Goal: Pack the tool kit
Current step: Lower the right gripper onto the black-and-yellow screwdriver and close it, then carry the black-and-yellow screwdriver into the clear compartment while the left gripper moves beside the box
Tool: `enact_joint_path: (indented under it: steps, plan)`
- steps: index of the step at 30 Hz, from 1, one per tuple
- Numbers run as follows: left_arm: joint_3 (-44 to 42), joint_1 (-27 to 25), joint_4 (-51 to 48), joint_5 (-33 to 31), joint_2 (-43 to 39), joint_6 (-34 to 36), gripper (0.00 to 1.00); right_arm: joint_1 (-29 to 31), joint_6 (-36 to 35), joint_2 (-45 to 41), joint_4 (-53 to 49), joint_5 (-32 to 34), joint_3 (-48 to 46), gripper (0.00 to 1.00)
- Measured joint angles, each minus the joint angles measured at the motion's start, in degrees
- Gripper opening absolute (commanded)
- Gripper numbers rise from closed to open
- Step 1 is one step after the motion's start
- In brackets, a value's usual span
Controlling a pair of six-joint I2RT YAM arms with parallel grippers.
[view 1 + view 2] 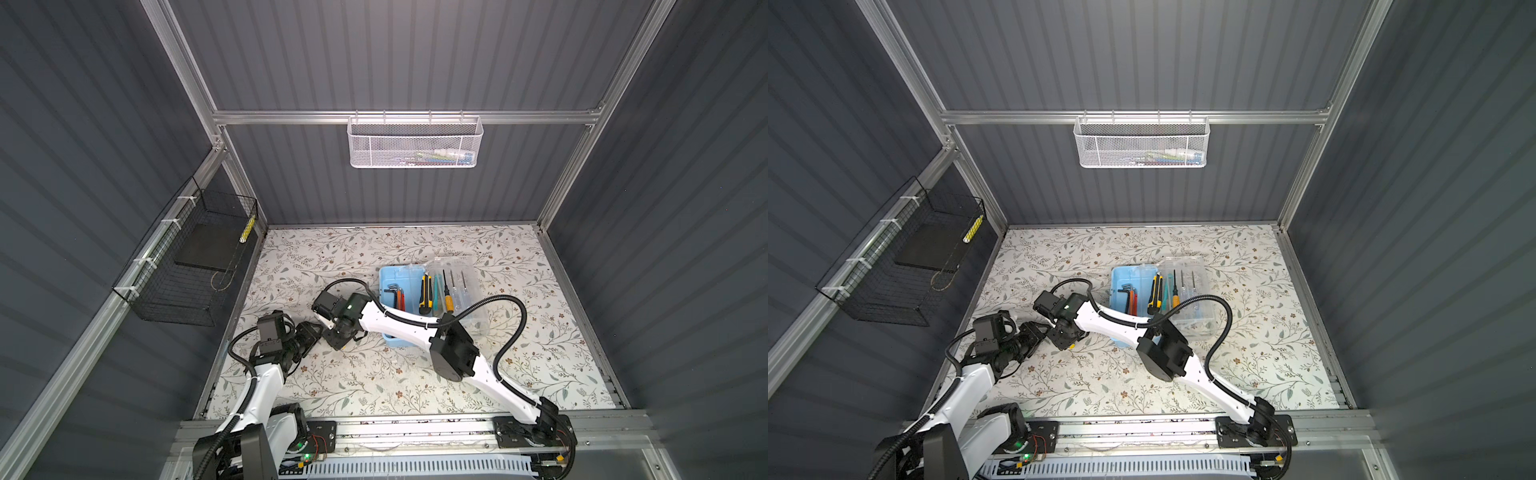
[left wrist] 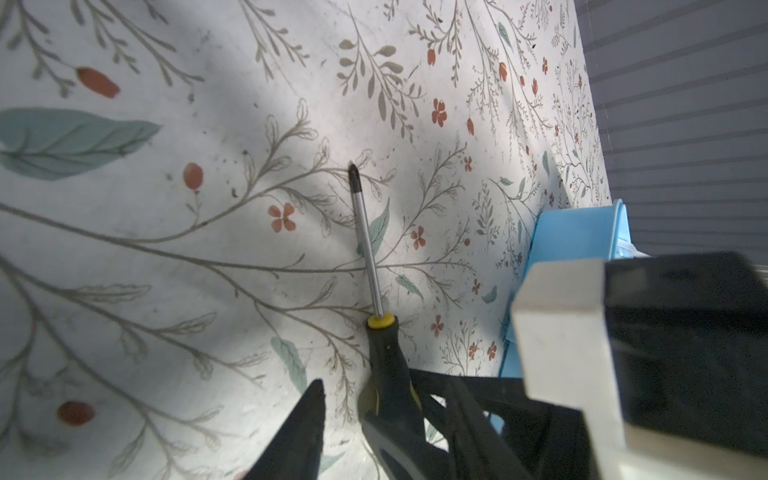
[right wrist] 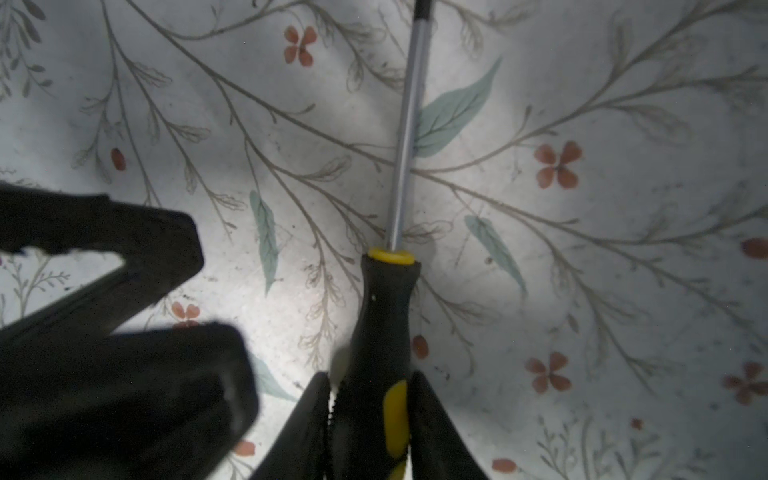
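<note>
Right wrist: right claw (image 3: 370,376) tight on screwdriver (image 3: 388,291), tip off-frame; left claw (image 3: 220,307) wide.

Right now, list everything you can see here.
tool box: one, light blue, clear lid open, mid-table
hex key: at least one, dark, in box
utility knife: one, yellow-black, in box
small screwdriver: one, yellow-handled, on open lid
loose screwdriver: one, black-yellow, on table
mesh basket: one, white, back rail
wire basket: one, black, left wall
table: one, floral white, cell floor
left gripper: one, black, open beside loose screwdriver
right gripper: one, black, gripping loose screwdriver's handle
</note>
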Motion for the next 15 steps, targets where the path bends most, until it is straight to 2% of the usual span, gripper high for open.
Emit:
enact_joint_path:
  steps: [4, 9, 15]
  plan:
    - [0.0, 0.0, 0.0, 0.0, 0.0, 0.0, 0.48, 0.0, -0.4, 0.0, -0.1, 0.2, 0.0, 0.2]
    - [0.1, 0.0, -0.1, 0.0, 0.0, 0.2, 0.48, 0.0, -0.4, -0.9, 0.8, 0.3, -1.7, 0.0]
    - [3.1, 0.0, -2.5, 0.0, -2.2, 1.0, 0.48, -1.1, -0.4, -4.3, 0.8, 0.6, -6.5, 0.0]
